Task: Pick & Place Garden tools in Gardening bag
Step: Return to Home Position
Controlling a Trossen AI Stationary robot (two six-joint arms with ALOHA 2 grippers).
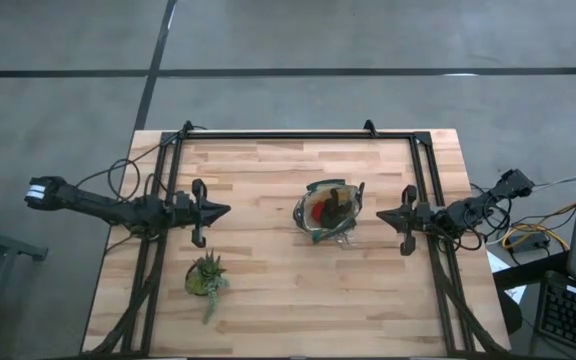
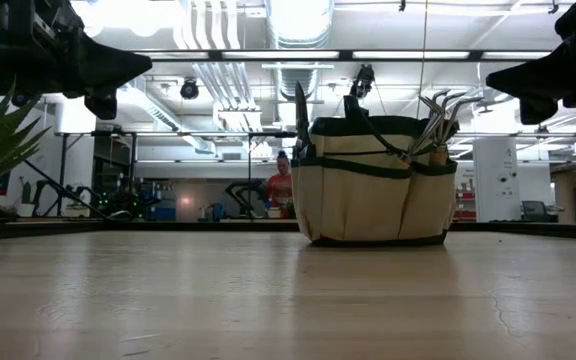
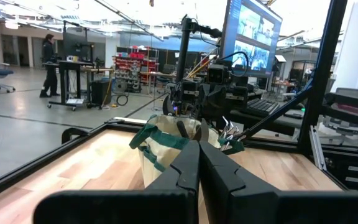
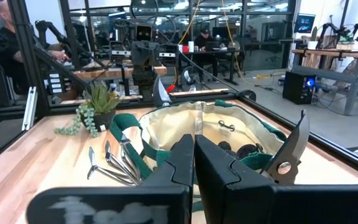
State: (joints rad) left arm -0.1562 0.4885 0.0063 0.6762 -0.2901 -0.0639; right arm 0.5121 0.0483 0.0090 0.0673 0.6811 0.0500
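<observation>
Hand rakes (image 2: 436, 115) stand prongs-up in gardening bag (image 2: 373, 195).

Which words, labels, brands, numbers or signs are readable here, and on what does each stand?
No text here can be read.
Monitor screen: writing too small to read.
Pale marking on the right tool: too blurred to read.
Gardening bag: no label visible.

Tabletop (image 1: 268, 170) count
One gardening bag (image 2: 368, 190), one potted succulent (image 1: 206, 277); inside the bag, two pruning shears (image 4: 289, 155) and one red glove (image 1: 321, 208).
</observation>
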